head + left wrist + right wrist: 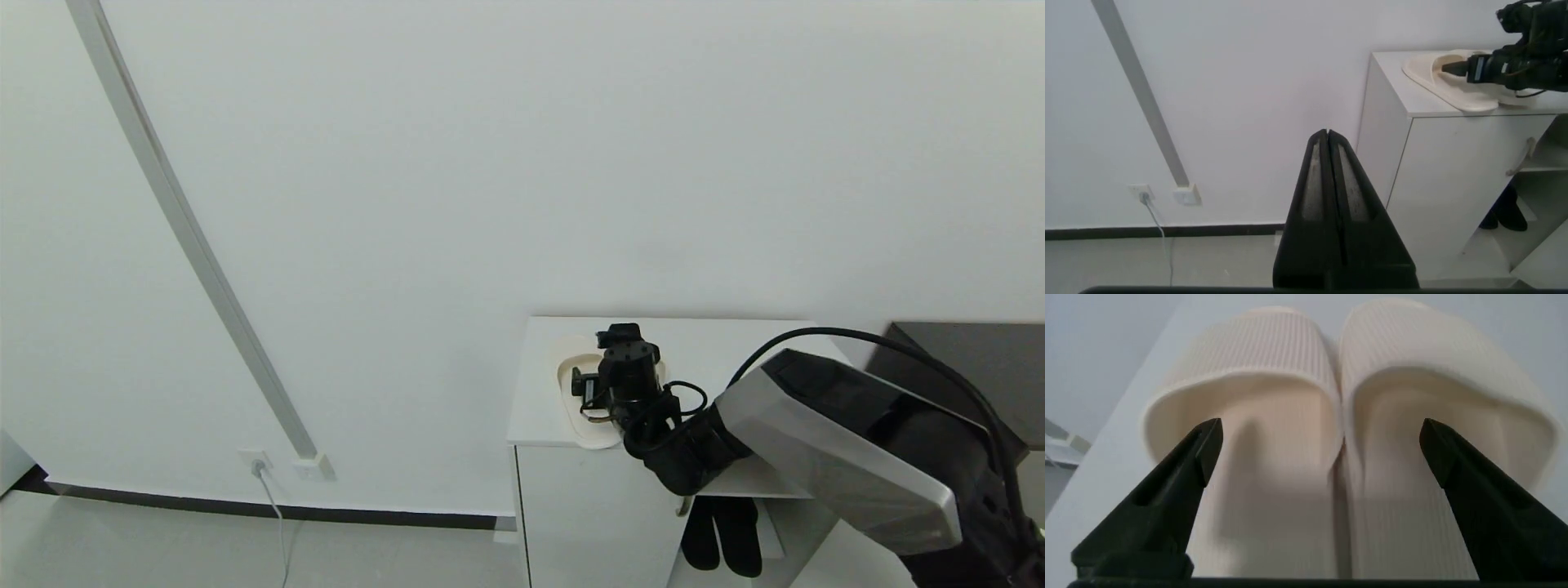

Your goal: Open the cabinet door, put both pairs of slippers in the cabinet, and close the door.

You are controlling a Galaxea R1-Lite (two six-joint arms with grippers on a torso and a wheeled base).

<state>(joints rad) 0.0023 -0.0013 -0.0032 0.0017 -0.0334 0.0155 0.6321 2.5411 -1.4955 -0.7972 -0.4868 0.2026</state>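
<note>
- The cream slippers (1282,392) lie side by side on top of the white cabinet (588,514), near its front edge.
- The right gripper (1321,437) is down over them. Its jaws are spread wide, one on each outer side of the pair, and they hold nothing yet.
- The left gripper (1327,143) hangs off to the side, well away from the cabinet. Its jaws are pressed together with nothing in them.
- The cabinet is open. The black slippers (722,535) are already inside, low down.
- I think the job now is to grab the cream pair.
- To do it well, the jaws should go down until they are beside the soft walls of both slippers.
- Then they should squeeze slowly, so the two slippers press together and come up as one.
- If the squeeze is too high, one slipper could slide out and fall off the edge.
- Lift straight up first, then swing round to the open side.
- I see no words, marks or labels on the slippers or the cabinet.
</note>
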